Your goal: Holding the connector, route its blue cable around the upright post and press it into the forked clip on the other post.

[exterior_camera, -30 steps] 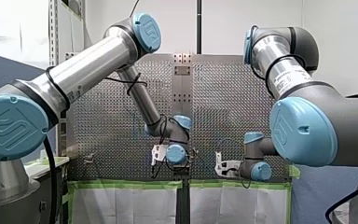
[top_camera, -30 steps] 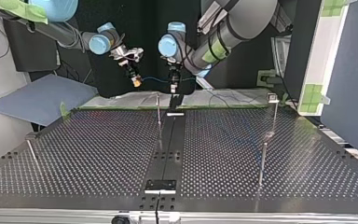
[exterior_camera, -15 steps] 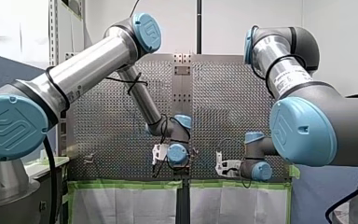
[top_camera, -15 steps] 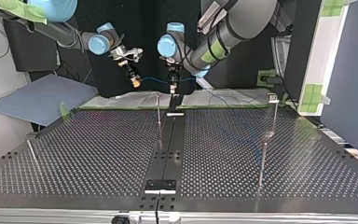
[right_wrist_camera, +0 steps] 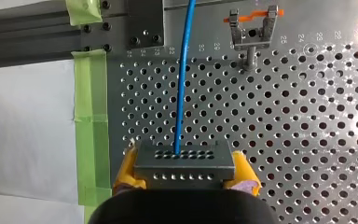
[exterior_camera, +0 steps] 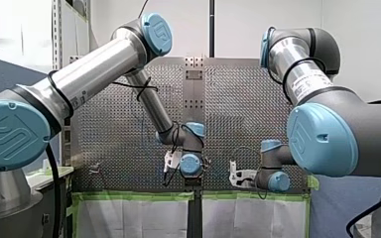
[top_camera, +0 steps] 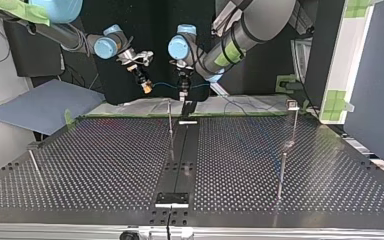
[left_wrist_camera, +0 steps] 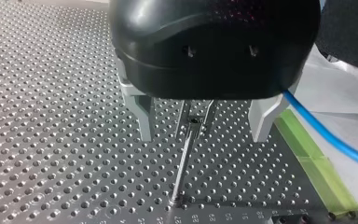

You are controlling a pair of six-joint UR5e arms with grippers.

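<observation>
Pinching connector [right_wrist_camera: 185,163] between yellow pads [right_wrist_camera: 127,170] of right gripper [right_wrist_camera: 185,174], up off the perforated table [right_wrist_camera: 307,140] near the green tape [right_wrist_camera: 91,93]. Feeding blue cable [right_wrist_camera: 182,84] straight out ahead, then across toward left gripper [left_wrist_camera: 203,137]; passes beside one finger there, not between them. Hovering over forked clip [left_wrist_camera: 196,120] on thin post [left_wrist_camera: 182,163], left fingers spread wide, gripping nothing.

Just changed: left gripper up a touch and slightly toward top view's left; right gripper practically static. Looks like repositioning only. No wrap around any post yet, nothing pressed into the fork, so routing all still to do.

Also ahead of connector: that same forked clip [right_wrist_camera: 254,28], with orange bar, untouched.
</observation>
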